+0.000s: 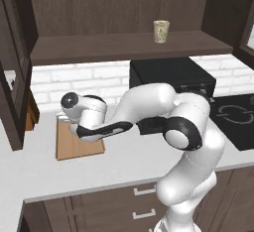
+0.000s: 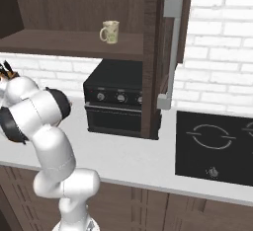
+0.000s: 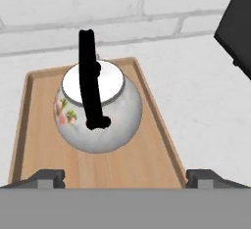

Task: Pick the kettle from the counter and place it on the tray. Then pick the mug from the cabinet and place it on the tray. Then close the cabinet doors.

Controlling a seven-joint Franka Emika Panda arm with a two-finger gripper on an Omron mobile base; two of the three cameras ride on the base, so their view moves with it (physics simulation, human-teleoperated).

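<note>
In the hand view the round white kettle (image 3: 98,110), with reddish flowers and a black arched handle, stands upright on the wooden tray (image 3: 41,149). My gripper (image 3: 126,178) hangs open just in front of it, one fingertip to each side, with nothing between them and no contact with the kettle. From the left base view the tray (image 1: 74,146) lies on the counter (image 1: 129,161) at the left, and my hand covers the kettle. The beige mug (image 1: 161,31) (image 2: 110,32) stands on the shelf of the open cabinet (image 1: 124,45).
A black oven box (image 1: 171,77) (image 2: 118,104) stands on the counter right of the tray. A black cooktop (image 2: 217,146) lies further right. The open cabinet doors (image 2: 165,52) (image 1: 12,77) jut out over the counter on both sides. A knife block (image 2: 6,69) stands at the left wall.
</note>
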